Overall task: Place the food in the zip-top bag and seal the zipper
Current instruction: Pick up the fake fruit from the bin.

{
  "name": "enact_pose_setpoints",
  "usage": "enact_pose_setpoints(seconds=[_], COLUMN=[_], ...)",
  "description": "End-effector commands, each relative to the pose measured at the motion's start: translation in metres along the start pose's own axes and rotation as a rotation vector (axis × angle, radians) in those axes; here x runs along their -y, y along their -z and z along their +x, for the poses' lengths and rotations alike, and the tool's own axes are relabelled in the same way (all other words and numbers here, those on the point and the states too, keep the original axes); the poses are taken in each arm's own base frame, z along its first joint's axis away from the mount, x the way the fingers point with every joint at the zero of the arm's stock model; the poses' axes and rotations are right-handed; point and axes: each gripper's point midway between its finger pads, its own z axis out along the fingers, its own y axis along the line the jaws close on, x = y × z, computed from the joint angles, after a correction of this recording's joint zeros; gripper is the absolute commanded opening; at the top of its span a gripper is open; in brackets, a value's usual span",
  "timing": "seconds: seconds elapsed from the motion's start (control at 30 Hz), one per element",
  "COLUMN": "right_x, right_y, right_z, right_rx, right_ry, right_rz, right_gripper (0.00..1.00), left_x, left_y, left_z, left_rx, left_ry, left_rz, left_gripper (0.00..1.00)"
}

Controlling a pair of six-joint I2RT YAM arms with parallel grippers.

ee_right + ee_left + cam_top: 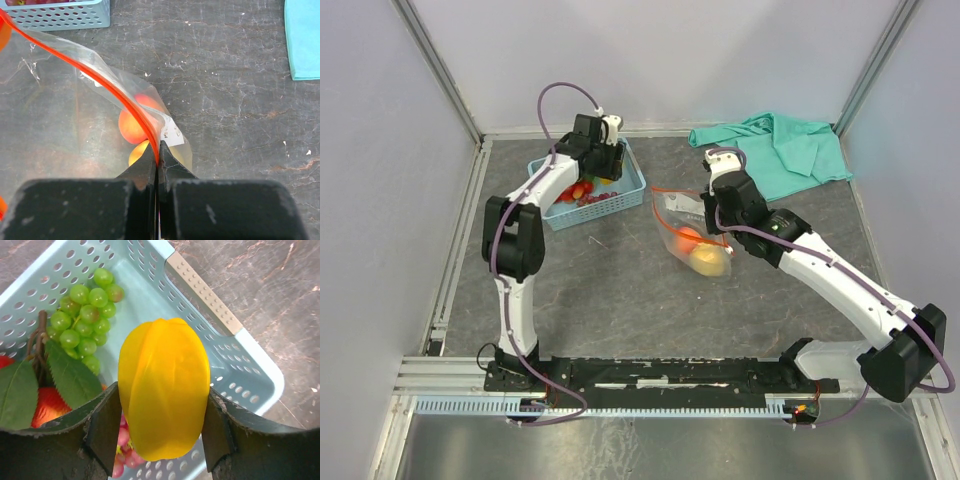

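My left pincer [160,396] grips the yellow fruit [165,360] by its sides over the blue basket [200,287] (green grapes [85,315] lie in it). My right pincer [158,150] is pinched tight on the zipper [90,75] of the zip-top bag [55,120], which lies on the counter [225,100] with a peach [130,129] inside.

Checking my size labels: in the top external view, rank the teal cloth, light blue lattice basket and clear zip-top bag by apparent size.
1. teal cloth
2. light blue plastic lattice basket, partly covered by the left arm
3. clear crinkly plastic zip-top bag
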Motion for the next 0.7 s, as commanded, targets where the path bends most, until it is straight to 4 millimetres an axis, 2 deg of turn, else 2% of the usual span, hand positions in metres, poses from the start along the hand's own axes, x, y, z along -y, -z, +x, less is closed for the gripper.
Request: enact_pose_setpoints(seconds=[0.0, 0.17, 0.43, 0.67], right_x=[-0.003, -0.004, -0.014, -0.017], right_y=[0.008, 0.006, 0.001, -0.001], right_z=[-0.014, -0.015, -0.018, -0.030], right_rx=[0.054, 0.056, 0.059, 0.099], right_ry=[-0.025, -0.002, 0.040, 0.070], right_rz=[-0.026, -0.029, -0.084, -0.093], right_gripper=[0.02, 0.02, 0.02, 0.02], left_x=[0.007, 0.023, 0.054, 0.102], left_y=[0.045, 0.088, 0.173, 0.243], left_z=[-0.040, -0.046, -0.054, -0.046], left_rx=[0.148, 0.208, 0.325, 0.351], left_ry=[0.082, 0.105, 0.094, 0.074], left_rz=[0.001, 0.055, 0.130, 0.205], left_gripper=[0.23, 0.23, 0.22, 0.22])
